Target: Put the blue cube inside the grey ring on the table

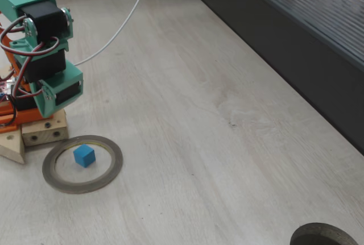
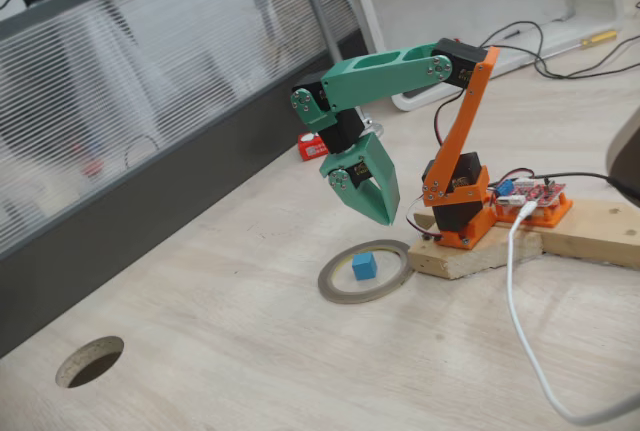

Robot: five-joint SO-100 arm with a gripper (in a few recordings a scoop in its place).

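The blue cube (image 1: 84, 156) (image 2: 364, 266) rests on the table (image 1: 199, 142) (image 2: 250, 351) inside the grey ring (image 1: 116, 162) (image 2: 330, 281), clear of its rim in both fixed views. My green gripper (image 2: 386, 219) hangs a short way above the far edge of the ring, pointing down. Its fingers meet at the tip and hold nothing. The arm's green and orange links (image 1: 40, 57) rise just behind the ring.
The arm stands on a wooden block (image 1: 42, 131) (image 2: 480, 251) right beside the ring. A white cable (image 1: 125, 23) (image 2: 520, 321) trails over the table. There is a round hole (image 1: 324, 236) (image 2: 90, 361) in the tabletop, and a dark raised ledge (image 1: 284, 46) runs along one side.
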